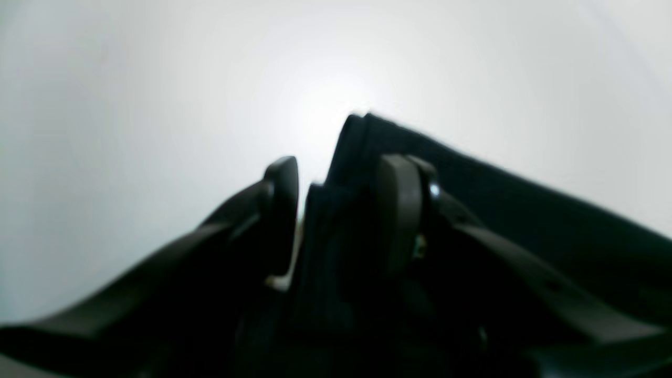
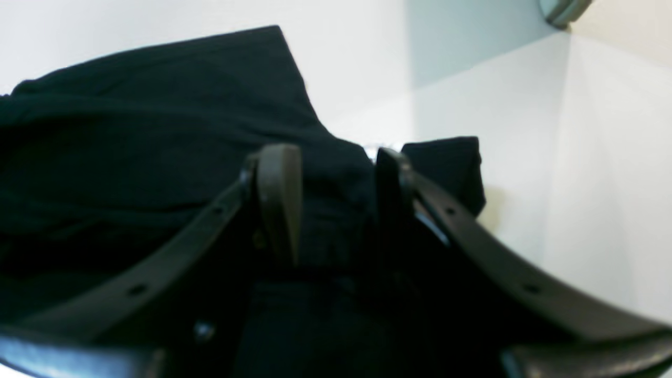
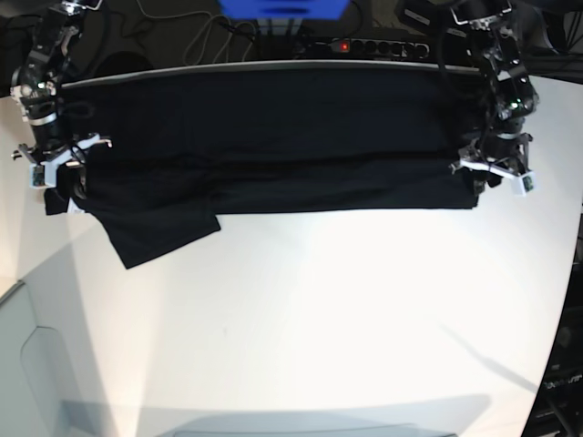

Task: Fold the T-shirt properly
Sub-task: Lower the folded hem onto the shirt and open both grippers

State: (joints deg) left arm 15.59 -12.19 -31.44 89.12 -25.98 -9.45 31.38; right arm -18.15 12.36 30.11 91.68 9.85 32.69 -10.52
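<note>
The black T-shirt [image 3: 273,137] lies in a long band across the far side of the white table [image 3: 319,319], with one sleeve [image 3: 164,232] hanging toward me on the left. At the band's right end, my left gripper [image 3: 487,173] is closing on a folded edge. In the left wrist view the cloth [image 1: 525,220] fills the left gripper [image 1: 341,184], apart from a thin bright sliver beside one fingertip [image 1: 283,178]. My right gripper [image 3: 59,177] is at the band's left end. The right wrist view shows this gripper [image 2: 336,178] part open around bunched black cloth [image 2: 157,131].
A black power strip [image 3: 364,45] with a red light, cables and a blue box [image 3: 282,9] sit behind the table's far edge. The white table top stretches toward me in front of the shirt. A low white wall [image 2: 604,157] stands close to the right gripper.
</note>
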